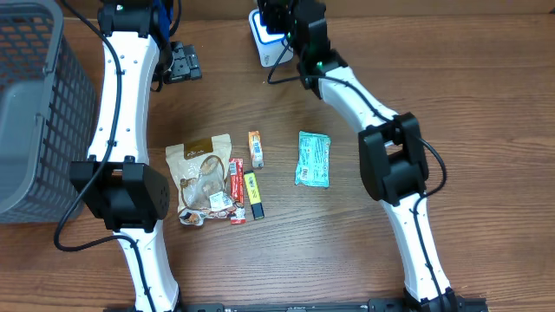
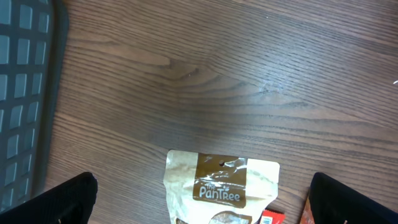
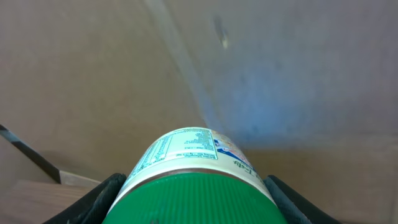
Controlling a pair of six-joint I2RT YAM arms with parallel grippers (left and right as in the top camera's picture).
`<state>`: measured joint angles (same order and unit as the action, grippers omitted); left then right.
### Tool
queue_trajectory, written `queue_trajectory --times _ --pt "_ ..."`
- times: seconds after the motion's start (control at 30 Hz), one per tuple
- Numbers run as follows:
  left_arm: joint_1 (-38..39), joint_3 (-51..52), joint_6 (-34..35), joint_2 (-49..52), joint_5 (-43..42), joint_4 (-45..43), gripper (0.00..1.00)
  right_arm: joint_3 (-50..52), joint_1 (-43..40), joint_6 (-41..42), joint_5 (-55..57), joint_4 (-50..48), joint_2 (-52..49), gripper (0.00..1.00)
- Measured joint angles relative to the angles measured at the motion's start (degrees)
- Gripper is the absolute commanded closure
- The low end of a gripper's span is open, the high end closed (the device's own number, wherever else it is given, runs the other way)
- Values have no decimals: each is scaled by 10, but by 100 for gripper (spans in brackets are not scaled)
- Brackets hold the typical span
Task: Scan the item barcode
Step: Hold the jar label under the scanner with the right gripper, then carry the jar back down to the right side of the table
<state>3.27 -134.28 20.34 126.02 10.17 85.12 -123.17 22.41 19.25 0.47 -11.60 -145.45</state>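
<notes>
Item: green-lidded jar (image 3: 194, 163), white printed label round its wall. It sits in the right gripper (image 1: 289, 28), clamped between both fingers (image 3: 102, 198) just below the lid, lifted off the table (image 1: 486, 104).

Position: jar is right beside the barcode scanner (image 1: 261, 43), the white and blue unit at the far edge of the table. From overhead the jar is out of frame, so I cannot tell whether it touches the scanner.

Axis: in the right wrist view the jar's long axis runs straight away from the camera, lid end towards me and base end pointing at a brown surface with a bluish patch on it. A panel of fine print faces up. I see no barcode from here.

What the coming move turns on, as I judge it: the scanner lies on the jar's near side, so the label has to be rolled about that long axis until the code faces the scanner window. Only the right arm can do it.

Left gripper (image 1: 183, 62): jaws spread wide, nothing in them, well to the left of the scanner. It looks down on the PanTree pouch (image 2: 222, 186).

Also on the table, nearer me than the scanner: teal packet (image 1: 313, 159), small bars beside the pouch. Grey basket (image 1: 35, 113) far left.
</notes>
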Motion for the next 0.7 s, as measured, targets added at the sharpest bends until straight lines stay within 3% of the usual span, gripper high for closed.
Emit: queue_trajectory --times 0.13,0.4,0.53,0.7 --pt "0 0 0 0 0 0 0 2 -3 0 0 123 80 61" --pt "0 0 0 0 0 0 0 -3 -21 1 0 483 281 60" --pt "0 0 0 0 0 0 0 -8 -46 1 0 640 320 53" --pt "0 0 0 0 0 0 0 -5 -95 2 0 821 308 54"
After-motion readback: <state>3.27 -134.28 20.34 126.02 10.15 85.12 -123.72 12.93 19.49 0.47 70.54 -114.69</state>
